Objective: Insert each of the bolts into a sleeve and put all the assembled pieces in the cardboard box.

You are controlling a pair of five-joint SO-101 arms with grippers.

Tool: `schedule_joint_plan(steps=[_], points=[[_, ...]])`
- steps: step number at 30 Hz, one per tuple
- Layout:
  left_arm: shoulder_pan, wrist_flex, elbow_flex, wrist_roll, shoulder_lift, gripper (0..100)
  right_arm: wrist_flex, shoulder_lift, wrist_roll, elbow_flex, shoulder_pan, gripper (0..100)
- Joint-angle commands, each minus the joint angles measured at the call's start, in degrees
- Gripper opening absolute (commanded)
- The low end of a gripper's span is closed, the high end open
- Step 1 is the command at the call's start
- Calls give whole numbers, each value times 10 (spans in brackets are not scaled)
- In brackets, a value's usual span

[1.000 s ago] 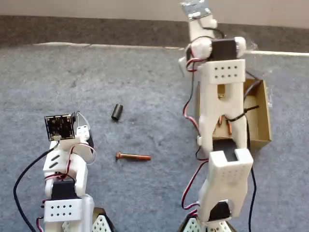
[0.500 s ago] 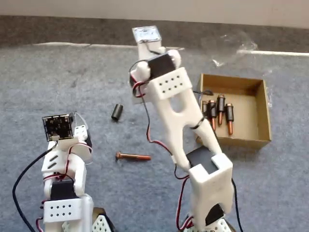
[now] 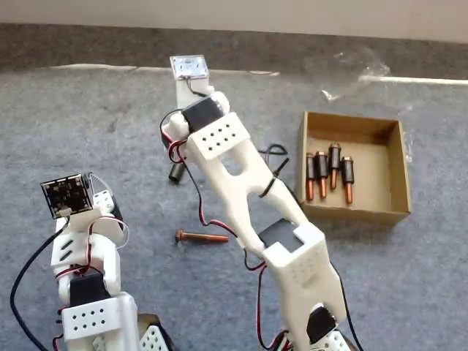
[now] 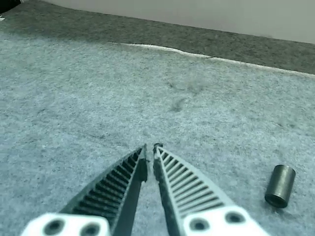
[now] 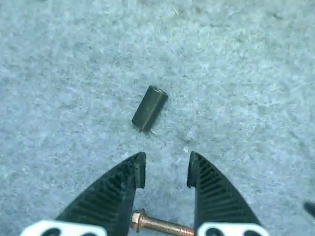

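The cardboard box [image 3: 351, 214] sits open on the grey desk [image 3: 417, 285], and four assembled pieces [image 3: 335, 164] lie side by side inside it, toward its left half, each a copper bolt with a dark sleeve near the head.

Well to the left of the box, one loose bolt [image 3: 201, 236] lies flat on the desk, its head pointing away from the box. A loose sleeve [image 3: 176, 172] lies on its side farther from the box than the bolt's threaded end and apart from the bolt, partly covered in the high view by the right arm [image 3: 241, 175]. That arm stretches across the desk on the box's left side, clear of the box.

The right end effector [image 5: 165, 169] hangs above the desk left of the box with its jaws spread moderately wide and nothing between them. In its wrist view the sleeve [image 5: 149, 108] lies just past the fingertips and the bolt [image 5: 160, 223] lies crosswise under the jaws near their base.

The left arm [image 3: 88, 256] stands farthest from the box. The left end effector [image 4: 150, 153] has its jaws drawn almost together, with only a thin slit between the tips, and it holds nothing. The sleeve [image 4: 280, 185] lies off to its box-ward side, not touching it.

A clear plastic bag [image 3: 351, 72] lies beyond the box's far wall.
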Motion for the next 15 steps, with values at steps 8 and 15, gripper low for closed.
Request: schedule_joint_plan(steps=[8,15], points=[[-7,4,15,-4,1,43,-27,77,-77,-156,2,124],[-7,4,15,-4,1,43,-65,177,-129,-191,5,124]])
